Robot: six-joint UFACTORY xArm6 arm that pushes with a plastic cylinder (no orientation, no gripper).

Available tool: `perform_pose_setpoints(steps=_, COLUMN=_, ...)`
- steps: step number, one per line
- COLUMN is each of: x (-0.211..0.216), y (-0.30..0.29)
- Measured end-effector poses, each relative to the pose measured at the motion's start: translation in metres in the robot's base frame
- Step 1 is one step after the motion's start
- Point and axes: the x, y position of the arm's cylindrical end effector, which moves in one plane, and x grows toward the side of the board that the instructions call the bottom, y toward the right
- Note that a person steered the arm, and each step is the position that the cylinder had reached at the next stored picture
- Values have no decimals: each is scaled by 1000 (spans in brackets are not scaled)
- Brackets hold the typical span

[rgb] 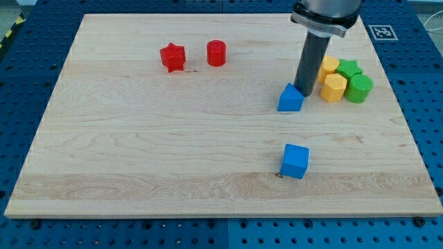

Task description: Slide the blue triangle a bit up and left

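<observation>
Blue cube (295,160) nearest; blue triangle (291,98) upright, wedge-shaped.

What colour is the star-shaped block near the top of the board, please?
Red: the star block shows clearly in the camera view.

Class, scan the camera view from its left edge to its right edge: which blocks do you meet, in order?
red star → red cylinder → blue triangle with my tip at its upper right → yellow and green cluster at the right, overlapping, so unordered. The blue cube sits directly below the triangle.
</observation>
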Motion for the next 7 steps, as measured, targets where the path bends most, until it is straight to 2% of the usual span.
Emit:
perform_pose_setpoints(steps=3, x=4, y=47)
perform_pose_setpoints(steps=6, x=17, y=32)
perform_pose_setpoints(steps=7, x=58, y=24)
